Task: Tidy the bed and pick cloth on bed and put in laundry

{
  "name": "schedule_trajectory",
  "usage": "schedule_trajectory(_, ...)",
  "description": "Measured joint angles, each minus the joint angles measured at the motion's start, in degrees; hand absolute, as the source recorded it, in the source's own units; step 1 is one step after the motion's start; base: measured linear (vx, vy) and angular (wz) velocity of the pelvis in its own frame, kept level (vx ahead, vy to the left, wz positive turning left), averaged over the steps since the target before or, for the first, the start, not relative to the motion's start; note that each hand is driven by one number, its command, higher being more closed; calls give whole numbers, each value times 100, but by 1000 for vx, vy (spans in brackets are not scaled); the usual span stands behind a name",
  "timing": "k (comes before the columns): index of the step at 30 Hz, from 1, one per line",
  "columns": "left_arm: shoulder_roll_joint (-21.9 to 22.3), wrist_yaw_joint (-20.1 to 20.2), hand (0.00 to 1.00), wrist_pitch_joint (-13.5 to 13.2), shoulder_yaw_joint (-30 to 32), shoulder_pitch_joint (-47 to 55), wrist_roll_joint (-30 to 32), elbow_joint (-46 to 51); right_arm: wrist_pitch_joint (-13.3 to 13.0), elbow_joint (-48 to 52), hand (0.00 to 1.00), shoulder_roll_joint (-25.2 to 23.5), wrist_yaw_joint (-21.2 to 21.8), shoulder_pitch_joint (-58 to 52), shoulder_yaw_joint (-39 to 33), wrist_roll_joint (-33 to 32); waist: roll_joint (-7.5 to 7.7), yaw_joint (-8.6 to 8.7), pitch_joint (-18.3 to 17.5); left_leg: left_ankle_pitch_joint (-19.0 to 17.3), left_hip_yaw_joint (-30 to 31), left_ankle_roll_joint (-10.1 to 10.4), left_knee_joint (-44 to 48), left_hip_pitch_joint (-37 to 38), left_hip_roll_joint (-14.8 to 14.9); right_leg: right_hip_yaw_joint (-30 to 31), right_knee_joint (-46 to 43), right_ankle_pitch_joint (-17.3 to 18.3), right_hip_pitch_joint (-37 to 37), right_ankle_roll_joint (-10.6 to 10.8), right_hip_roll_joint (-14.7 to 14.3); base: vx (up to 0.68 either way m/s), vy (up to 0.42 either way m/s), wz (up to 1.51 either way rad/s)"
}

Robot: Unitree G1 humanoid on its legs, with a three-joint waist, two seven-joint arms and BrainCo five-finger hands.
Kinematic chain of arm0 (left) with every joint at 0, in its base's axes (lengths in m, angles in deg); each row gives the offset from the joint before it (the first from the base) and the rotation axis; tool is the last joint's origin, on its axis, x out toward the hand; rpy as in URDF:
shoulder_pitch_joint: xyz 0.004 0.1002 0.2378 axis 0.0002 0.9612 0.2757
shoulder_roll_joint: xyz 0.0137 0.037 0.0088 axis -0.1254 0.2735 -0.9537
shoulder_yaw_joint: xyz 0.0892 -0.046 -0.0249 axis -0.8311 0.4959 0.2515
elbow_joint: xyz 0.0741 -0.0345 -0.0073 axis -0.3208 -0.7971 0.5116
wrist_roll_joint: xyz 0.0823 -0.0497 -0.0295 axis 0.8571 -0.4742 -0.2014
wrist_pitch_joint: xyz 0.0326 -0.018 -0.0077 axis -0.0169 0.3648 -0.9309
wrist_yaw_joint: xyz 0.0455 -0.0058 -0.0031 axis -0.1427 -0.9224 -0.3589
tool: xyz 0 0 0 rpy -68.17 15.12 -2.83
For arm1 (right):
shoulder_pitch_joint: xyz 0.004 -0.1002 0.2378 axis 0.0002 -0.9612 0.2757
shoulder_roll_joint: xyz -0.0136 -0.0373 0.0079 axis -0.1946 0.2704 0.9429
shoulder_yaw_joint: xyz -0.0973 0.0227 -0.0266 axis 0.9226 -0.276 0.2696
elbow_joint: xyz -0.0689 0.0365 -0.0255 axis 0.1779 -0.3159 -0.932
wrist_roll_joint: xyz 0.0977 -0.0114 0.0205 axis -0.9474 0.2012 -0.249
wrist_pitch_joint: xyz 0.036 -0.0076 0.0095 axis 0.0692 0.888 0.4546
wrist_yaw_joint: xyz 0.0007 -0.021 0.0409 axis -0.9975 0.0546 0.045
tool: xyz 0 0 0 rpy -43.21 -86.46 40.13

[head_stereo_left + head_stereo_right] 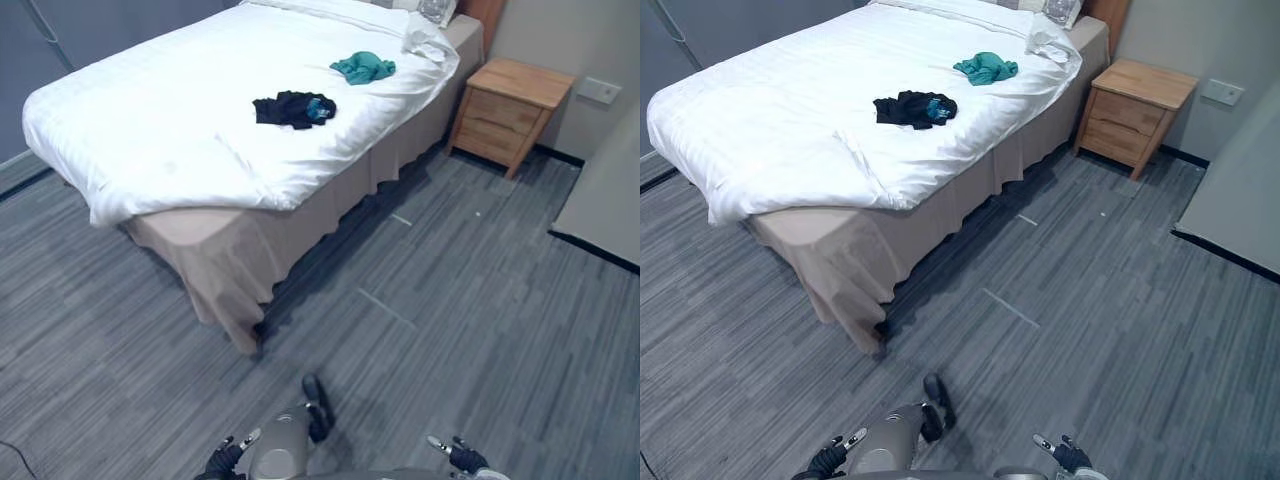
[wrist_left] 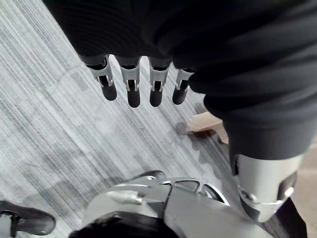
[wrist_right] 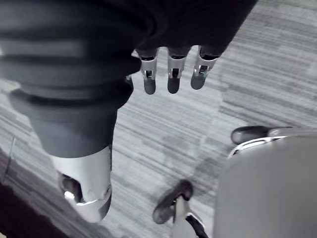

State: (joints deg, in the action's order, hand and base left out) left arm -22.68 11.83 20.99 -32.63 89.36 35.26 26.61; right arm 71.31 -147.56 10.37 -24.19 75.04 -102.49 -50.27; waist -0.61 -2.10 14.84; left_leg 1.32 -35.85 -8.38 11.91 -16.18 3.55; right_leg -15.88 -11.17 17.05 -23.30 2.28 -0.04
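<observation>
A black cloth [image 1: 293,108] with a bit of blue in it lies on the white duvet of the bed [image 1: 170,130], near the bed's right side. A teal cloth [image 1: 364,67] lies bunched further up, close to the pillows. Both of my hands hang low over the grey floor, well short of the bed. My left hand [image 2: 132,84] has relaxed, straight fingers and holds nothing. My right hand [image 3: 171,74] is the same, fingers loose and empty. In the head view the left hand [image 1: 222,460] and right hand [image 1: 462,458] peek in at the bottom edge.
A beige bed skirt [image 1: 240,260] hangs to the striped grey floor. A wooden nightstand [image 1: 510,110] stands right of the bed's head. A grey panel [image 1: 605,190] leans at the far right. Pillows [image 1: 437,10] sit at the head.
</observation>
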Motion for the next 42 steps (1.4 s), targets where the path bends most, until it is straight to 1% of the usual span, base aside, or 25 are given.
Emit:
schedule_trajectory(1,-31,-12,0,48,4,-59,-50,-50,8,-9,0,-4,8,19,0,23,35,-13,-9,-39,-44,-67,-151,121,-145,-44,-1122,-61,429,199,271,691,249,53)
schedule_trajectory(2,-79,-25,0,112,26,-54,-99,-80,17,-78,0,-36,13,84,-6,49,149,-28,2,-63,-39,-247,-263,332,-344,-5,-2371,-283,904,661,609,648,258,42)
schedule_trajectory(3,-154,-38,0,175,60,-55,-99,-127,14,-210,0,-94,48,243,-15,93,297,-41,8,-205,76,-446,-203,596,-577,-56,-3599,-400,1365,868,1090,732,270,54)
schedule_trajectory(4,-147,-48,0,190,55,-56,-93,-119,-21,-210,0,-90,113,325,-40,145,288,-7,20,-369,333,-417,-202,925,-686,-231,-4153,-325,1597,773,1384,578,187,58)
schedule_trajectory(5,-130,-55,0,180,50,-58,-97,-112,-45,-201,0,-93,122,354,-38,161,257,9,30,-407,485,-374,-215,1088,-703,-313,-4204,-266,1690,723,1439,520,133,74)
schedule_trajectory(8,-128,20,0,123,-201,-207,-106,-42,-216,-116,0,-114,106,378,-47,15,17,128,46,-513,1540,-179,-711,1982,-651,-388,-3023,14,2136,713,1113,478,0,117)
schedule_trajectory(10,-155,23,0,138,-278,-418,-109,-34,-184,-21,0,-125,75,258,-111,-226,49,133,32,-626,2154,3,-808,2137,-659,36,-2097,-35,2556,710,958,304,-138,164)
schedule_trajectory(12,-46,23,0,147,-253,-568,-109,-32,-156,61,0,-223,-2,54,-335,-420,40,148,26,-737,2801,110,-792,2134,-664,817,-1231,-320,2845,660,784,317,-162,184)
schedule_trajectory(14,156,9,0,142,224,-506,-219,24,-112,82,0,-296,-59,-267,-446,-449,80,111,-102,-890,3128,313,-692,2282,-597,1603,-576,-896,2955,666,690,414,-179,143)
schedule_trajectory(15,174,1,0,140,300,-431,-233,45,-90,70,0,-309,-62,-331,-433,-445,94,104,-184,-905,3133,334,-623,2284,-576,1619,-447,-1052,2944,641,675,408,-188,105)
schedule_trajectory(18,207,-26,0,131,476,-178,-418,214,101,70,0,-409,-83,-451,-293,-430,327,93,-475,-1189,3052,782,-295,2317,-568,1533,315,-2313,2703,216,580,416,-250,63)
schedule_trajectory(19,270,-59,0,129,608,-176,-443,208,225,49,0,-357,-86,-467,-172,-408,336,16,-552,-1351,3036,1003,-107,2300,-520,1342,446,-2309,2579,150,565,312,-247,9)
schedule_trajectory(20,349,-89,0,121,684,-176,-443,198,271,55,0,-302,-79,-478,-160,-404,291,-32,-596,-1396,3021,1075,-29,2298,-428,1326,549,-2303,2503,132,491,304,-260,-1)
schedule_trajectory(22,523,-142,0,35,881,-130,-446,132,381,76,0,-183,-48,-490,-160,-424,74,-4,-686,-1427,2915,1122,-8,2332,-213,1198,778,-2272,2310,79,324,198,-190,8)
schedule_trajectory(24,649,-355,0,-235,929,-122,-531,82,521,67,0,-81,-15,-483,-157,-407,-55,-19,-750,-1388,2907,1184,-189,2417,-110,1078,949,-2196,2179,-21,236,172,-208,25)
schedule_trajectory(27,663,-715,0,-632,930,-90,-551,236,655,72,0,-48,3,-463,-141,-407,-88,-13,-745,-1321,2747,1281,-187,2417,-13,788,1036,-2119,2006,-66,216,53,-150,49)
schedule_trajectory(29,401,-1315,0,-1015,892,-50,-358,1398,739,127,0,-44,3,-513,-23,-467,-10,0,-740,-1330,2254,1268,-194,2384,59,420,1021,-1822,1846,-79,339,-87,-118,85)
schedule_trajectory(30,284,-1445,0,-1077,873,-63,-273,1764,750,152,0,-40,4,-527,30,-495,-16,-1,-736,-1339,2140,1248,-203,2376,103,335,1018,-1812,1851,-84,348,-191,-109,75)
schedule_trajectory(32,-387,-1830,0,-1358,826,-72,79,3293,755,307,0,60,-13,-620,223,-673,-100,44,-707,-1293,1852,1259,-197,2288,232,196,930,-1775,1864,-87,377,-170,-64,38)
schedule_trajectory(33,-567,-1897,0,-1412,815,-82,131,3652,748,316,0,66,-16,-638,253,-709,-95,65,-710,-1274,1841,1252,-209,2277,232,179,926,-1775,1863,-88,390,-122,-27,21)
schedule_trajectory(34,-1035,-2059,0,-1555,843,-130,259,4725,714,341,0,65,-37,-694,285,-852,-100,103,-723,-1222,1792,1260,-280,2248,225,178,932,-1788,1896,-98,408,-109,-22,10)
schedule_trajectory(36,-1432,-2062,0,-1717,860,-358,439,5826,679,338,0,64,-55,-840,282,-923,-126,105,-837,-1118,1695,1271,-408,2124,203,204,934,-1809,2100,-122,432,-116,-26,2)
schedule_trajectory(38,-1605,-1970,0,-1790,858,-636,526,6368,656,342,0,61,-55,-902,240,-1004,-115,123,-873,-1003,1629,1281,-516,2100,185,257,943,-1853,2175,-126,425,-32,-19,-12)
schedule_trajectory(40,-1732,-1785,0,-1869,646,-1074,471,6489,598,354,0,79,-38,-952,176,-1050,-213,162,-923,-866,1498,1318,-659,2099,180,361,1036,-1977,2266,-170,384,-21,-31,-27)
schedule_trajectory(42,-1802,-1555,0,-1768,350,-1442,461,6485,587,420,0,77,-28,-953,170,-1049,-232,305,-920,-766,1438,1297,-738,2099,200,408,1045,-2012,2315,-194,343,-8,-44,-20)
